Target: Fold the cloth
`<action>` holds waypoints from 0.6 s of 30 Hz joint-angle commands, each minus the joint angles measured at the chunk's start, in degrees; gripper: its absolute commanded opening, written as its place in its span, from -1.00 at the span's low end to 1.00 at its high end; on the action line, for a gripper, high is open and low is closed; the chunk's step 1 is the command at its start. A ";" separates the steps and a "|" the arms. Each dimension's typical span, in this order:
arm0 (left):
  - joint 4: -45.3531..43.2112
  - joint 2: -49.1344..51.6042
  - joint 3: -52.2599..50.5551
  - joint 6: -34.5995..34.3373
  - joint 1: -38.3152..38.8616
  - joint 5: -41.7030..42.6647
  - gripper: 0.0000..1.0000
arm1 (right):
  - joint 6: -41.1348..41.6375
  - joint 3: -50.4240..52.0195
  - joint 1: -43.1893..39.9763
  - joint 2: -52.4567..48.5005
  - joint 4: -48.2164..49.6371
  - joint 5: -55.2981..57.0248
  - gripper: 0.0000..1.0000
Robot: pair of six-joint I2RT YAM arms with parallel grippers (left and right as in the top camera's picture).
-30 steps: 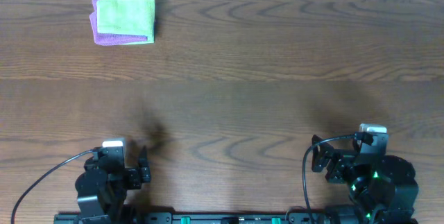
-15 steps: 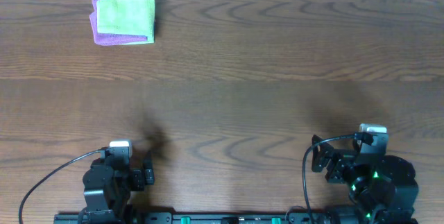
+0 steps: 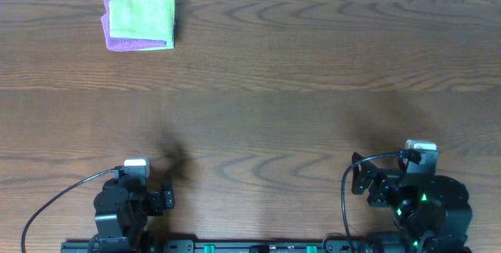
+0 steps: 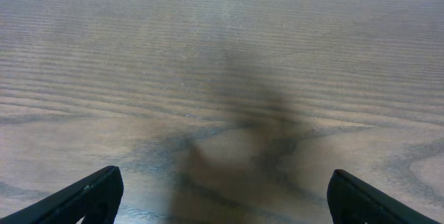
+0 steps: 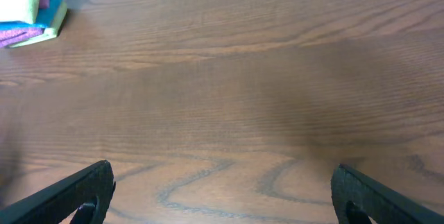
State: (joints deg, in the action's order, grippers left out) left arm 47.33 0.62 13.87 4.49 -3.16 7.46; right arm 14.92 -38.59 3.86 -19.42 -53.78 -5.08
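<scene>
Dark wood-grain table [image 3: 274, 73], evenly lit, with a pale strip along its far edge.

Cloth [image 3: 141, 16]: at the table's far left corner, lying flat as a small, squared-off pad on top of a short stack. By its layered edges it looks already doubled over, though how many times cannot be told. Judged soft, light and limp, with a terry nap that should give good friction. It will sag and drag rather than hold shape, so a corner or free edge is the place to pinch, taking the top layer only.

Under it, at the same corner of the table: purple cloth [image 3: 117, 44], showing along the left and near sides, and blue cloth [image 5: 55, 12], seen only as a thin edge from the right wrist. Risk – a deep pinch would lift these too.

Left gripper [image 4: 222, 196] and right gripper [image 5: 222, 189]: both at the table's near edge, jaws spread wide, holding nothing, well apart from the stack. Nothing on the table lies between them and it – the reach is long, the left arm being nearer.
</scene>
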 commanded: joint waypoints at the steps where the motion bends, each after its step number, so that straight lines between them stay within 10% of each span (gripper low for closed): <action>1: 3.61 -0.42 -0.66 -0.20 0.35 -0.44 0.90 | 0.90 0.09 -0.50 0.24 0.00 0.57 0.99; 18: 3.63 -0.42 -0.66 -0.20 0.35 -0.44 0.91 | 0.00 0.52 -0.52 1.75 -2.49 5.33 0.99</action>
State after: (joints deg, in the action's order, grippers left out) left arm 47.33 0.62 13.87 4.47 -3.16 7.46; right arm 14.90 -38.59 3.86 -19.11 -56.36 -4.10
